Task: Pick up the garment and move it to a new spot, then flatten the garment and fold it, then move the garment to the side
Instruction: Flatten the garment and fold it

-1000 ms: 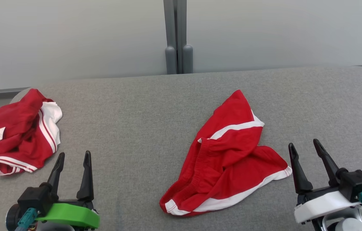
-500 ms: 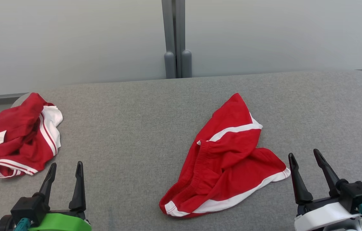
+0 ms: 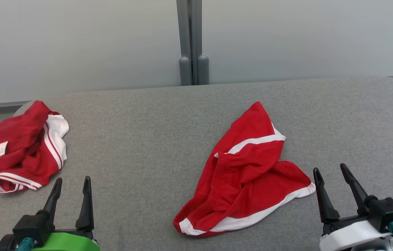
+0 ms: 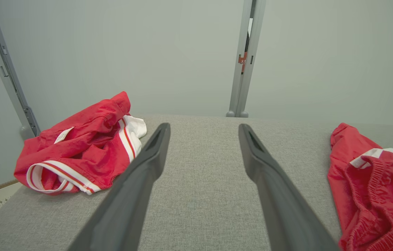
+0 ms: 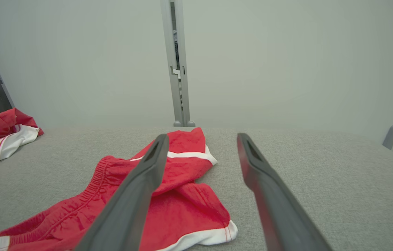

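Your left tool (image 3: 72,179) and right tool (image 3: 329,167) both stand spread and empty. The garment (image 3: 245,174) lies on the worktop (image 3: 147,132) at 10 o'clock from the right tool, just beside it. Its long axis runs from 7 to 1 o'clock, and the right arm is nearer.

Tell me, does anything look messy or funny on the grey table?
Yes, both clothes are rumpled. The red shorts lie twisted and folded over themselves on the grey table. The red-and-white garment is bunched at the table's left edge, its label showing. Nothing looks torn or spilled.
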You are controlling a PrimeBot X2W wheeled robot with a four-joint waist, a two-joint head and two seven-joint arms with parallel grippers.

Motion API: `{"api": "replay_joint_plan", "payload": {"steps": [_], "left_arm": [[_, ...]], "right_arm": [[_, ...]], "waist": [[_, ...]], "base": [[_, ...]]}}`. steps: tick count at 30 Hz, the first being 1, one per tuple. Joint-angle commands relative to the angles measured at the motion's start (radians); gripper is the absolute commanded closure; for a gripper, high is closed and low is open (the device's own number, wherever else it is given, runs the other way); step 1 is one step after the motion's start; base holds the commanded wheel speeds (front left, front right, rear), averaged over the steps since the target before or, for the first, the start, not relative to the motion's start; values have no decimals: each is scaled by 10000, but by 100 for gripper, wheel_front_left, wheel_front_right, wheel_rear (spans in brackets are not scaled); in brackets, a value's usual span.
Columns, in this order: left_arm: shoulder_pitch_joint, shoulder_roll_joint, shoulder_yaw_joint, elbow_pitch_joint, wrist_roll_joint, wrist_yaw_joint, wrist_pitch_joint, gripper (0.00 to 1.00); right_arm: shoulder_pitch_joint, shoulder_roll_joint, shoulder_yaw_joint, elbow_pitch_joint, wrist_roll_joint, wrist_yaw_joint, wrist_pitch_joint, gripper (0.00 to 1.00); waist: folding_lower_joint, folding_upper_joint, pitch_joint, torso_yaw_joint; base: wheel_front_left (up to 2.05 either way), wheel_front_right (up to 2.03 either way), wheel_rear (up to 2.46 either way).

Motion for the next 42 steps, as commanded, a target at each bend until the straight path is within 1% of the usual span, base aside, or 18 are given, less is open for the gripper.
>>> {"api": "replay_joint_plan", "payload": {"steps": [1, 21, 27, 31, 35, 39, 42], "left_arm": [[91, 74, -10, -23, 16, 82, 2, 0], [-1, 141, -96, 26, -97, 127, 2, 0], [-170, 40, -384, 44, -29, 66, 9, 0], [-458, -35, -810, 70, 44, -16, 61, 0], [-794, -134, -1651, 206, 182, -107, 180, 0], [-1100, -291, -2572, 487, 182, -165, 244, 0], [-1297, -384, -3338, 805, 122, -180, 252, 0]], "right_arm": [[95, -2, -20, 27, -50, 2, -5, 0], [85, 68, -28, 99, -111, 2, -5, 0], [-8, 56, -84, 194, -74, 2, -5, 0], [-290, -84, -117, 375, -138, 2, -5, 0], [-672, -222, -128, 759, -270, 2, -5, 0], [-1217, -410, -12, 1415, -383, 2, -4, 0], [-1685, -514, 117, 2192, -431, 2, 4, 0]], "waist": [[0, -1, 10, 6], [0, -1, 50, 74], [0, -1, 106, 60], [0, -1, 171, 16], [0, -1, 284, -53], [0, -1, 415, -184], [0, -1, 539, -285]], "base": [[0, 0, 0], [0, 0, 0], [0, 0, 0], [0, 0, 0], [0, 0, 0], [0, 0, 0], [0, 0, 0]]}}
